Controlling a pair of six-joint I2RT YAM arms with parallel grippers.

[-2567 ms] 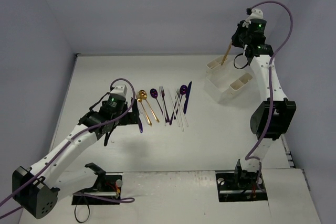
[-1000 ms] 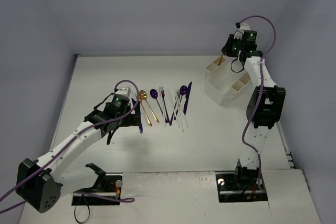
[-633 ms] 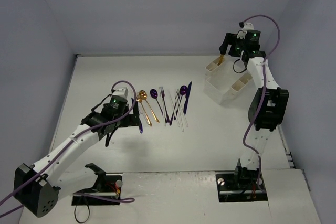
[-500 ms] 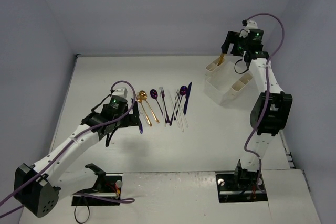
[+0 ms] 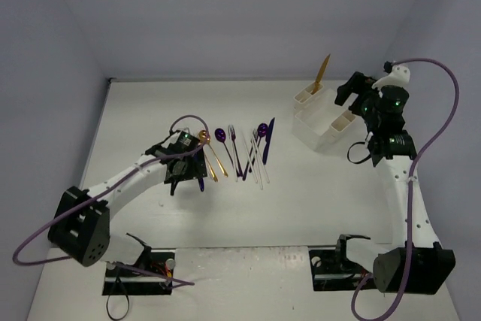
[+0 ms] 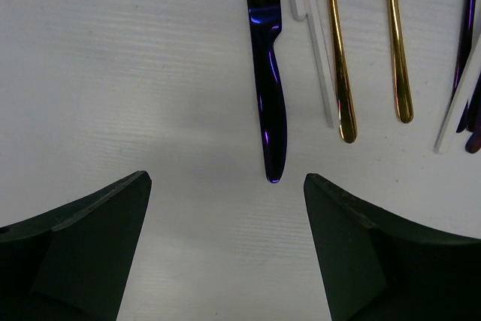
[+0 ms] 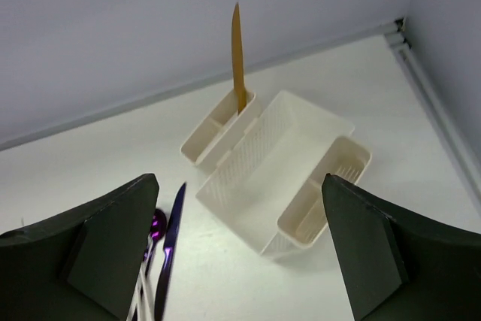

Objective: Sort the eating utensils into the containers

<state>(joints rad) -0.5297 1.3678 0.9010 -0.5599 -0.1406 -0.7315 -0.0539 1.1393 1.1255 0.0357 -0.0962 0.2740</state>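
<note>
Left hand point(image 6: 225, 186) wide, holding nothing; glossy purple knife point(image 6: 267, 73) flat on white surface point(image 6: 113, 73) just ahead, handle tip nearest. Right hand point(image 7: 240, 178) wide; slim gold knife point(image 7: 237, 50) upright in mesh-walled white organizer point(image 7: 255, 148) cup, well ahead.

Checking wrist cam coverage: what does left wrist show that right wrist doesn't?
Left wrist only: a purple knife with its handle end between the open left claw fingers, two gold handles, white handles.
Right wrist only: the organizer, a gold knife standing in a side cup, another purple knife, a purple spoon, the open right claw.
Both: the white table.
</note>
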